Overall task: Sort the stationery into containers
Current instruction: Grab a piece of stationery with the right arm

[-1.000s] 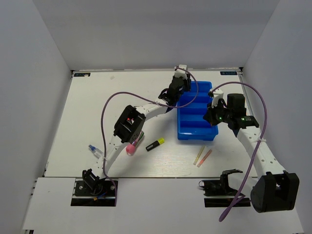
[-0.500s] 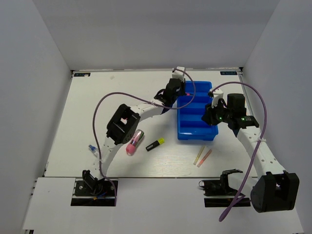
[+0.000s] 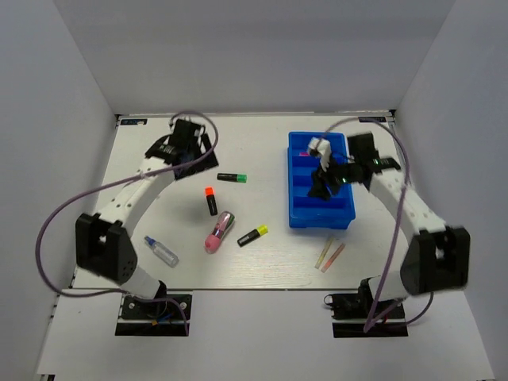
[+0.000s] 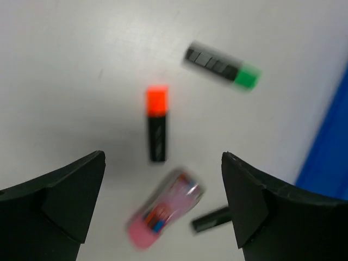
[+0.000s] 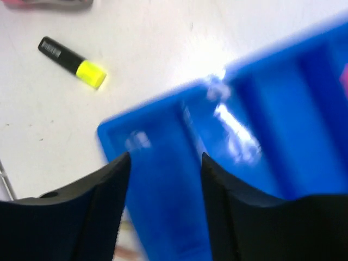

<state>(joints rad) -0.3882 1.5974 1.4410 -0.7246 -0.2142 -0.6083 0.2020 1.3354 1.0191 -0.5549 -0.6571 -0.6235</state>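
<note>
The blue tray point(image 3: 341, 214) lies right of the table's middle, with something small and pink point(image 3: 304, 152) in a far compartment. My right gripper point(image 3: 319, 189) hovers open over the tray point(image 5: 179, 185), nothing between its fingers. My left gripper point(image 3: 193, 151) is open, high over the far left of the table. Below it lie an orange-capped highlighter point(image 4: 157, 130), a green-capped highlighter point(image 4: 221, 66) and the fat pink-and-silver marker point(image 4: 165, 215). A yellow-capped highlighter point(image 3: 252, 235) lies left of the tray's near corner. Two thin pens point(image 3: 329, 255) lie in front of the tray. A clear blue-tipped pen point(image 3: 161, 250) lies near left.
Grey walls close in the table on three sides. Purple cables loop from both arms over the table's left and right parts. The near table edge point(image 3: 254, 290) runs just behind both arm bases.
My left arm has swung from the tray's far left corner to the far left of the table and opened. My right gripper moved over the tray's middle and opened.
</note>
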